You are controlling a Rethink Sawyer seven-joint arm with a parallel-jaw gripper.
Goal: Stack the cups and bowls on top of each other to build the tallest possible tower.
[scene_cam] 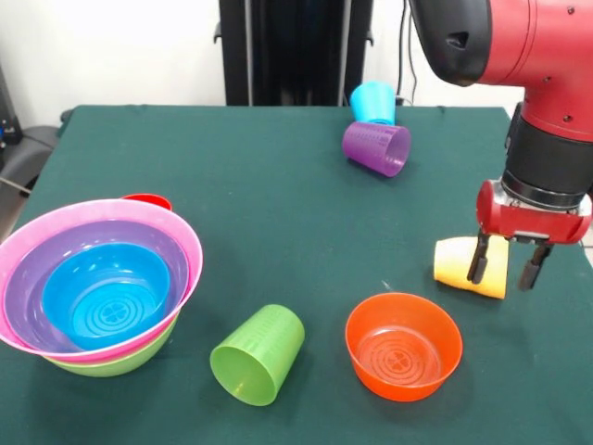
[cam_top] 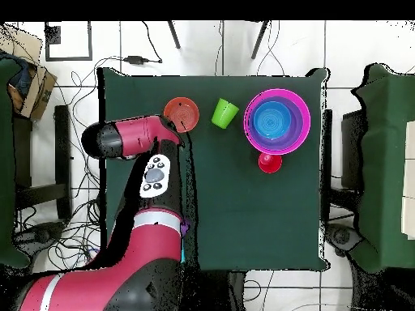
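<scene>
The yellow cup (scene_cam: 473, 266) lies on its side near the counter's right edge in the front view. It looks light, stiff and slick, likely to roll, so a pinch across the ribbed wall near the rim seems best. The gripper (scene_cam: 506, 265) hangs just in front of it, fingers apart, holding nothing. The orange bowl (scene_cam: 403, 346) and green cup (scene_cam: 258, 353) sit along the near edge; the bowl stack (scene_cam: 97, 286) stands at the left edge; the purple cup (scene_cam: 377, 147) and blue cup (scene_cam: 373, 102) lie at the far edge

Orange bowl (scene_cam: 403, 346); lime cup (scene_cam: 258, 354); yellow cup (scene_cam: 471, 266); purple cup (scene_cam: 376, 147).
</scene>
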